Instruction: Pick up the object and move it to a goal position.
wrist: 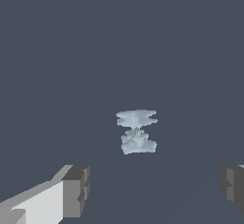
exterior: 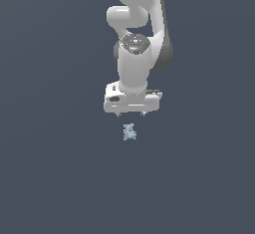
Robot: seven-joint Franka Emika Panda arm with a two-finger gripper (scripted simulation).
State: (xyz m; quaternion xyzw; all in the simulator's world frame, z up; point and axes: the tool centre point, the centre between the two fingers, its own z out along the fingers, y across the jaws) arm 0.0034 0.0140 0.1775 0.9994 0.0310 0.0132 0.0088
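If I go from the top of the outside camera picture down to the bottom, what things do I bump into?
White robot arm → its claw → the little blue-grey lump → then only dark floor.

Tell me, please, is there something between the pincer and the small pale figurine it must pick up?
Nothing visible is in the way. In the exterior view the pincer is above the pale blue-grey figurine, with only bare surface around it. The wrist view shows the figurine alone, beyond the open fingers. No goal marker is visible.
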